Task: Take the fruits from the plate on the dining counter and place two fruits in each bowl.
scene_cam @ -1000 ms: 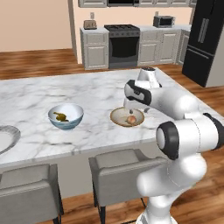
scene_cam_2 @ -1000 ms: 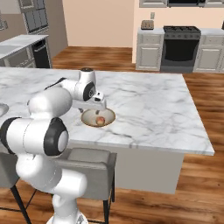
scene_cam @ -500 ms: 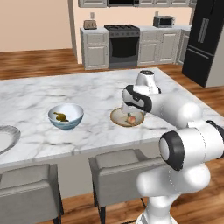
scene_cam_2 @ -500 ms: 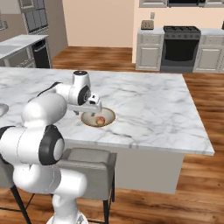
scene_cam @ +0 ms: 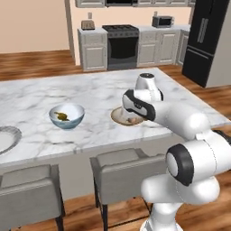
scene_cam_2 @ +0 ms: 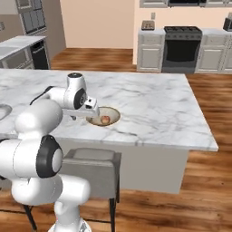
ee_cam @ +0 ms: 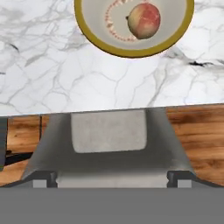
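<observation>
Seeing gripper (scene_cam_2: pixel 87 114) spread wide with nothing in it, hanging clear of the tan bowl (ee_cam: pixel 131 53) on its stool side, near the stool-side edge of the dining counter (scene_cam: pixel 90 92). Counting one peach (ee_cam: pixel 143 20) in that bowl, sitting off-centre; can't confirm a second fruit there, since the far part is cut off in the hand view. Spotting something yellow (scene_cam: pixel 61 116) plus a darker bit in the blue-and-white bowl (scene_cam: pixel 67 123) further left along the counter, likely banana and kiwi, too small to be sure. Reading this as the gap between a drop and the next fetch, with the tan bowl probably one fruit short. Plate (scene_cam: pixel 11 134) sits at the far left edge of the left base view, well apart from both bowls and mostly cropped, so can't tell what's on it. To do it well: lift straight up before going sideways to clear the tan rim and avoid nudging the peach. Keep jaws wide for the whole transit. Pass above or behind the blue bowl, not through it. Get the plate fully in the hand view before descending. Centre the fingers over a round fruit and close gently, expecting it to roll.
</observation>
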{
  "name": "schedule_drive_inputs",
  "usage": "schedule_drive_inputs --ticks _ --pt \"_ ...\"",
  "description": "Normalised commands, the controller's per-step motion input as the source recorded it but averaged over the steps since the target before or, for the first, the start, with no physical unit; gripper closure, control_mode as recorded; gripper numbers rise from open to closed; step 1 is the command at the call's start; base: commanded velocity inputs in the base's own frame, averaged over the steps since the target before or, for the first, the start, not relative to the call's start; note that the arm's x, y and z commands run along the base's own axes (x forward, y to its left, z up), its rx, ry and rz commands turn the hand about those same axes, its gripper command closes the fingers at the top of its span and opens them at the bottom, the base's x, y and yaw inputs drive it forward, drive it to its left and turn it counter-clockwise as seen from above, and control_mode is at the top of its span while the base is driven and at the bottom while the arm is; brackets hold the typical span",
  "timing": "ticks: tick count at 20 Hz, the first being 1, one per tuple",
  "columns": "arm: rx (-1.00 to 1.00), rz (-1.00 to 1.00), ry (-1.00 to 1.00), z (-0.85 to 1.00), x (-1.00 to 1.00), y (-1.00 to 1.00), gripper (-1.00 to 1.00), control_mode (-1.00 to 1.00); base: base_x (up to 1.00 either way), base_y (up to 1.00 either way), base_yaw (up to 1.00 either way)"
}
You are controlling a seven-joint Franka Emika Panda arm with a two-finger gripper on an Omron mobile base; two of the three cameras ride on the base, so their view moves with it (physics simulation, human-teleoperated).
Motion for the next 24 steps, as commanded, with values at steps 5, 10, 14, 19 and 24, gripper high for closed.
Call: schedule_drive_inputs --ticks 5,10,14,19,24 --pt "0.00 0.00 0.00 0.00 0.00 0.00 -1.00 1.00 -0.35 0.99 -0.14" --pt "0.00 0.00 0.00 0.00 0.00 0.00 -1.00 1.00 0.00 1.00 -0.01" --pt "0.00 0.00 0.00 0.00 0.00 0.00 -1.00 1.00 0.00 1.00 0.00" --pt "0.00 0.00 0.00 0.00 0.00 0.00 -1.00 1.00 0.00 0.94 0.00" --pt "0.00 0.00 0.00 0.00 0.00 0.00 -1.00 1.00 0.11 0.82 0.05"
